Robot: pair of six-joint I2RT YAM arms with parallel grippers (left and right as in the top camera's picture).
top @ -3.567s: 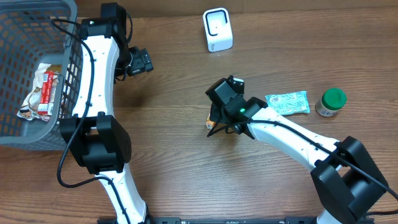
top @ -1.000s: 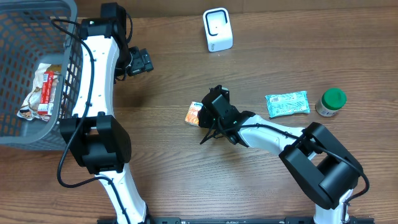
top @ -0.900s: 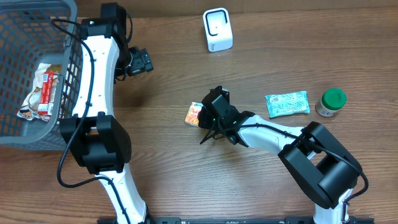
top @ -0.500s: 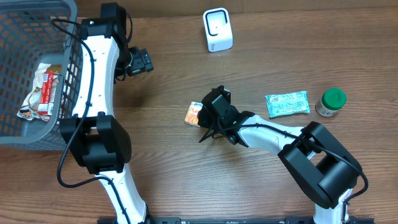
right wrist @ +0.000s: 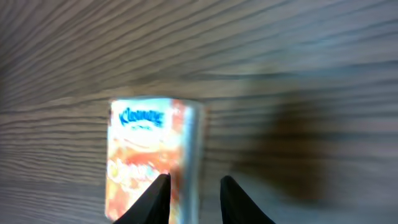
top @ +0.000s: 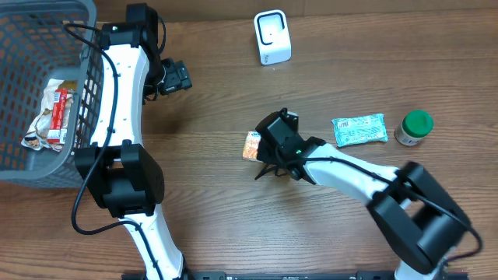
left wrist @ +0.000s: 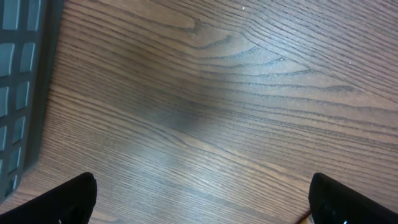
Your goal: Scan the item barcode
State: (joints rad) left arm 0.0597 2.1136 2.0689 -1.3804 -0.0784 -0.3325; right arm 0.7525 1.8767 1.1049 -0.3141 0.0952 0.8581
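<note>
Brown wood-grain table (top: 210, 210) underneath it all. At the far edge, a white scanner (top: 272, 37), standing alone, the marker for everything else. Straight toward the arm bases from the scanner, a shade to the left: the orange tissue pack (top: 250, 145), out in mid-table, well apart from the scanner. Right on it, the right gripper (top: 260, 147), arm stretched in from the scanner's right-hand side. Fingers (right wrist: 231, 198) drawn in narrow, but part open at the pack's right-hand edge, not gripping it. Blue lettering at the pack's top in the wrist view, though blurred. Cannot tell whether the pack rests on the wood or hangs just clear.

Further right of the scanner and nearer the bases, a green-and-white packet (top: 359, 128) lying flat, and just beside it a green-lidded jar (top: 414, 127), upright.

Over to the scanner's left, the left gripper (top: 175, 78), hanging above bare wood. Fingertips (left wrist: 68, 199) spread wide at the two lower corners of its own view, holding nothing. Far left of the scanner, a grey basket (top: 31, 31), with a red-and-white snack packet (top: 53, 113) inside.
</note>
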